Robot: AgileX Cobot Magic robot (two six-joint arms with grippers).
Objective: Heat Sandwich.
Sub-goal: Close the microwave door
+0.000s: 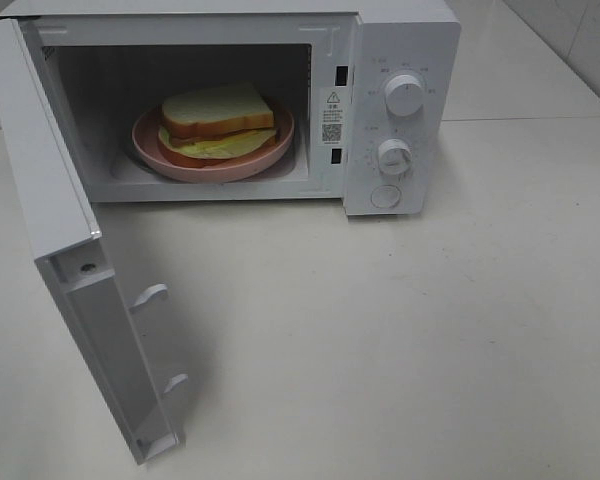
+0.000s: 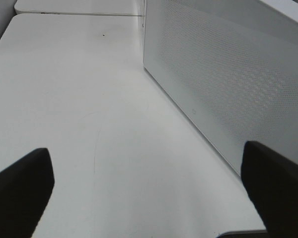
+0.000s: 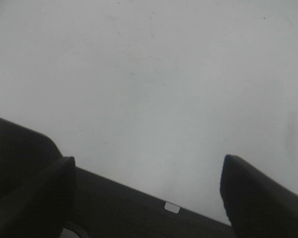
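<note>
**Exterior high view.** A white box-shaped microwave oven (image 1: 400,60) fills the upper frame. Its white door (image 1: 50,200) is swung wide toward the lower left. The thick white-bread sandwich (image 1: 220,110), layered with lettuce and meat, lies on a round pink plate (image 1: 215,168) inside the cavity, upper centre. Open pale bench (image 1: 430,330) spreads across the centre and right.

**Left wrist view.** The left pincer (image 2: 146,173) stands wide open above the bench, holding and touching nothing. A white perforated panel (image 2: 228,74) rises just beside one finger.

**Right wrist view.** The right pincer (image 3: 149,173) is likewise spread wide and empty over plain bench, with a dark strip (image 3: 139,208) beneath it.
</note>
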